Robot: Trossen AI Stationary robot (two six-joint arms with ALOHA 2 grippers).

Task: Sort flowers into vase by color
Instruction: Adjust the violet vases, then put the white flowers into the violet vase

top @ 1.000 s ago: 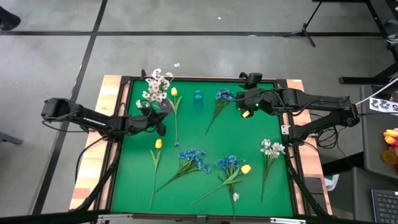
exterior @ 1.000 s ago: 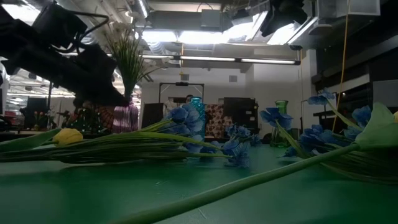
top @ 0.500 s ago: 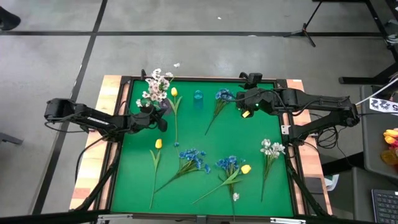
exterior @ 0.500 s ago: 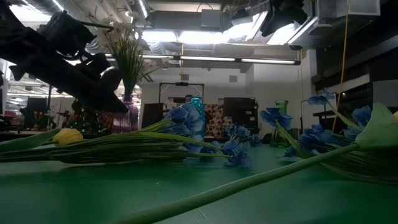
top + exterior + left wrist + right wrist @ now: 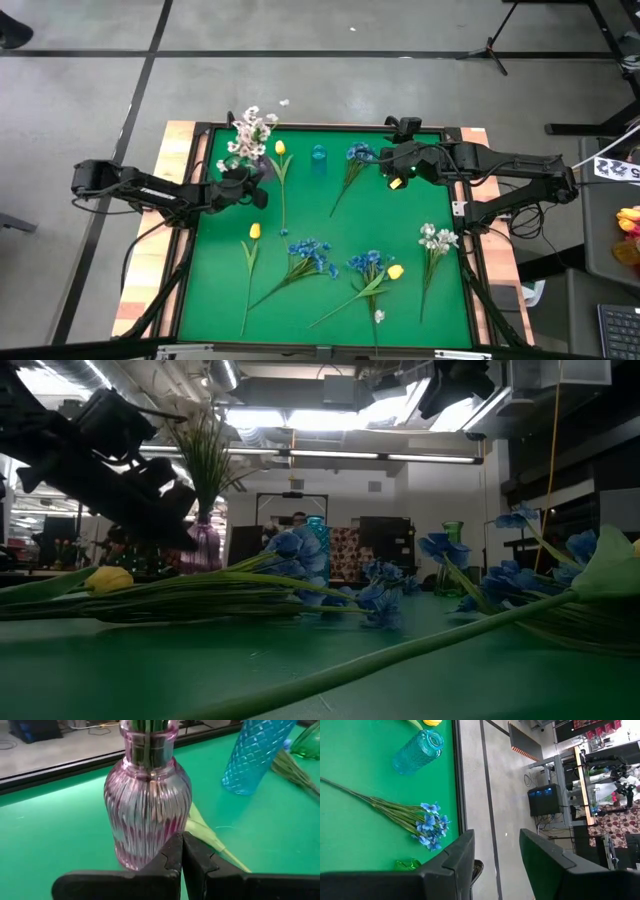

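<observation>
Green mat [image 5: 320,240], near edge, high view: a blue flower stem [image 5: 370,266] lies crossed with a yellow tulip bud [image 5: 396,271]; a second blue flower stem [image 5: 312,252] lies just to their left, and a small white blossom [image 5: 379,316] sits nearest the edge. A yellow tulip [image 5: 254,231] lies left of centre, stalk pointing toward the near edge. A white spray [image 5: 436,237] lies near the right edge.

Mid table, left: the left gripper [image 5: 252,192] has its fingers [image 5: 172,856] pressed fully together, holding nothing. It sits just in front of the pink ribbed glass vase [image 5: 148,805], which stands upright with green stalks in its neck. White blossoms [image 5: 250,135] spread above this vase in the high view. A green stalk [image 5: 210,840] lies on the mat beside the vase base.

Far side: a yellow tulip with long stalk [image 5: 280,148] lies just right of the pink vase. The blue textured vase [image 5: 318,158] stands upright near the far edge. A blue flower stem [image 5: 358,153] lies to its right, bloom toward the far edge. A green glass vase [image 5: 452,532] stands beyond, partly visible.

The right gripper [image 5: 392,160] hovers at the far right near the blue stem. Its fingers [image 5: 455,855] are parted about halfway with nothing between them
</observation>
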